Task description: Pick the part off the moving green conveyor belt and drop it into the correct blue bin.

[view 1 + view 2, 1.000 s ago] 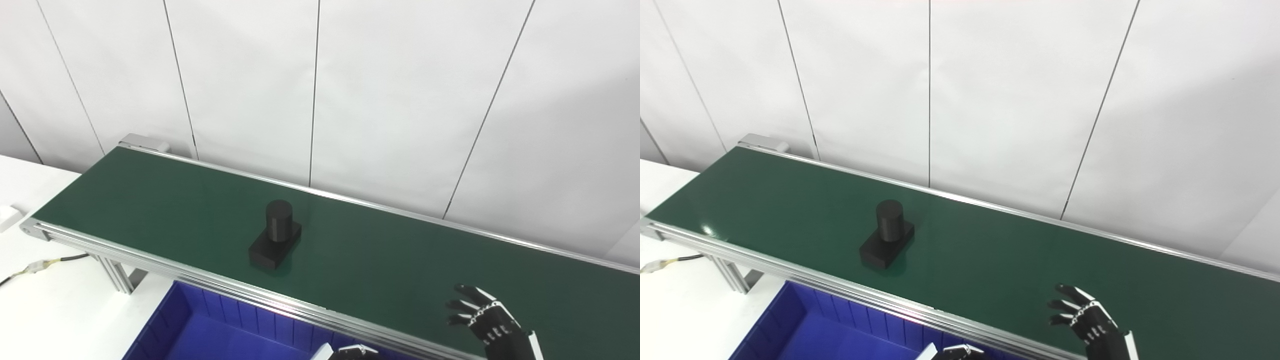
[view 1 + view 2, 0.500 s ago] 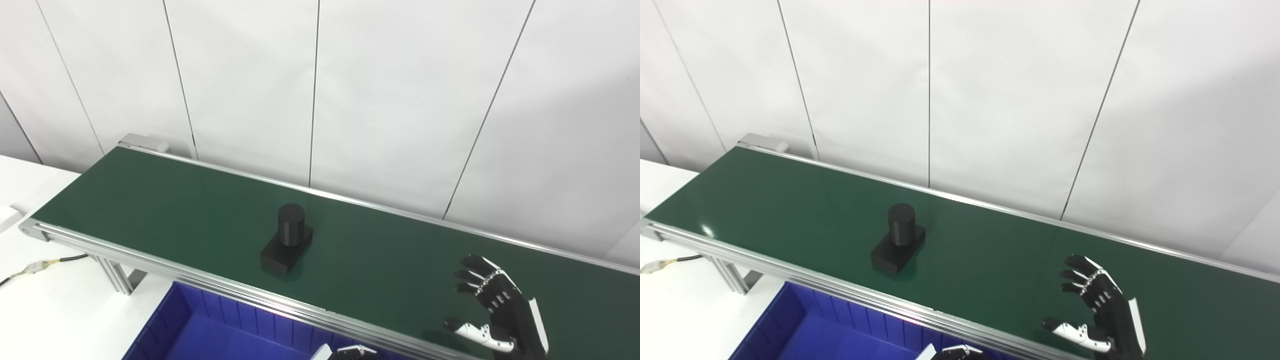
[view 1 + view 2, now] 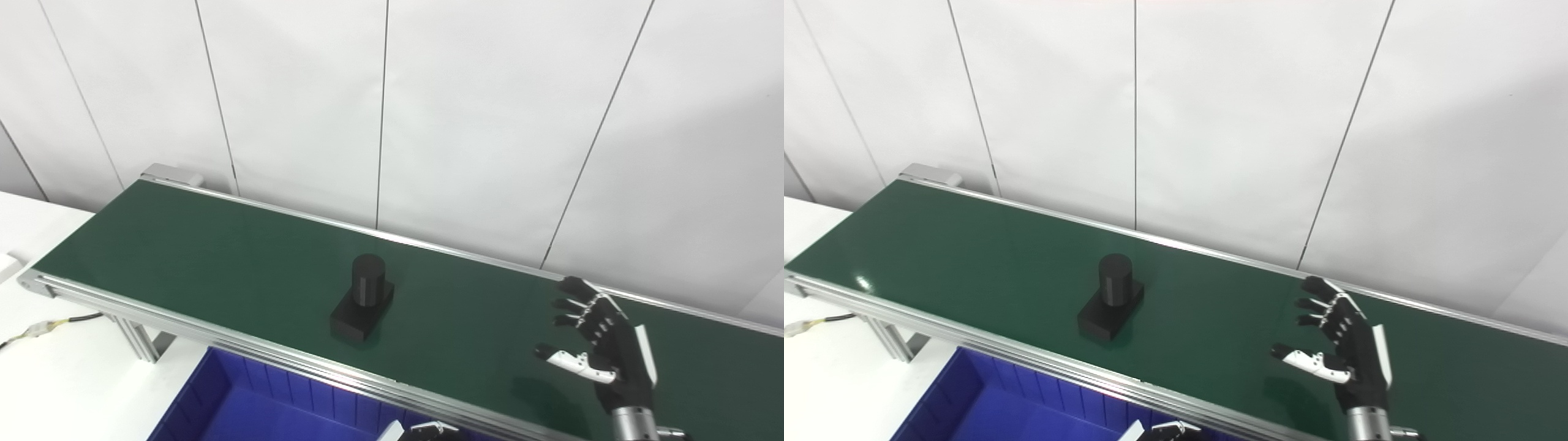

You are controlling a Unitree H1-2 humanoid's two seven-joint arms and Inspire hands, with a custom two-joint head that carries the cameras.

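A black part (image 3: 363,297), a short cylinder standing on a flat rectangular base, rides on the green conveyor belt (image 3: 214,245) near its middle. My right hand (image 3: 603,343) is open with fingers spread, held over the belt well to the right of the part and apart from it. Only the fingertips of my left hand (image 3: 425,430) show at the bottom edge, by the blue bin (image 3: 245,404); I cannot tell if it is open. In the right eye view the part (image 3: 1111,296) and right hand (image 3: 1344,346) stand the same way.
The blue bin sits below the belt's near aluminium rail (image 3: 184,327). A white table (image 3: 61,367) with a cable (image 3: 43,327) lies at the left. A white panelled wall (image 3: 392,110) stands right behind the belt.
The part has travelled to the right along the belt. My right hand has risen from the bottom edge and moved farther over the belt, thumb now in view. The camera shifted slightly.
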